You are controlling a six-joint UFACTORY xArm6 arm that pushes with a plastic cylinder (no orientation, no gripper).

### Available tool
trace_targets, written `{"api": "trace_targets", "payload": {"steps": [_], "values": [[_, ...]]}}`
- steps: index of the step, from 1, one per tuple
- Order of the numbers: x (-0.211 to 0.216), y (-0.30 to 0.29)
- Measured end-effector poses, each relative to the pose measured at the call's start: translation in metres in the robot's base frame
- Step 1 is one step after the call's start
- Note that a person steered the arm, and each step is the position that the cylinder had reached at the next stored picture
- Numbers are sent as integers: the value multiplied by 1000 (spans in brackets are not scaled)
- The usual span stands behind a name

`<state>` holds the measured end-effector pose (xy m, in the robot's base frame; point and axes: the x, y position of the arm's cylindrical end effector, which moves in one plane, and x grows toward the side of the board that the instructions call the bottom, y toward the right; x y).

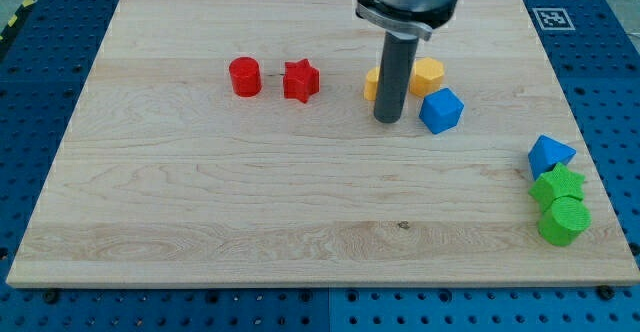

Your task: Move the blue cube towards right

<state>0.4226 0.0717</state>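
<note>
My tip (388, 120) sits just left of the blue cube (441, 110), upper right of centre on the counter (200, 222); no end effector jaws exist, only a rod; approach looks done; next, I judge, a steady rightward push.

My tip (388, 120) sits on the table (250, 202) upper centre of frame, just left of the blue cube (441, 110) w/ a small gap, not touching. Behind the rod, 2 yellow blocks: one (372, 84) partly hidden at its left, other (427, 75) at its right, just above the cube. Further left: red star (300, 81) & red cylinder (244, 76), side by side, apart. Lower right near table edge: blue block (549, 156), green star-ish block (558, 186), green cylinder (564, 220), stacked down the frame, touching or nearly.
</note>
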Motion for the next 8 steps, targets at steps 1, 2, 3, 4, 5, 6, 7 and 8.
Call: {"api": "trace_targets", "payload": {"steps": [1, 2, 3, 4, 5, 6, 7, 8], "values": [[-1, 9], [-1, 34], [-1, 60], [-1, 81], [7, 96], [28, 99], [34, 101], [34, 114]]}}
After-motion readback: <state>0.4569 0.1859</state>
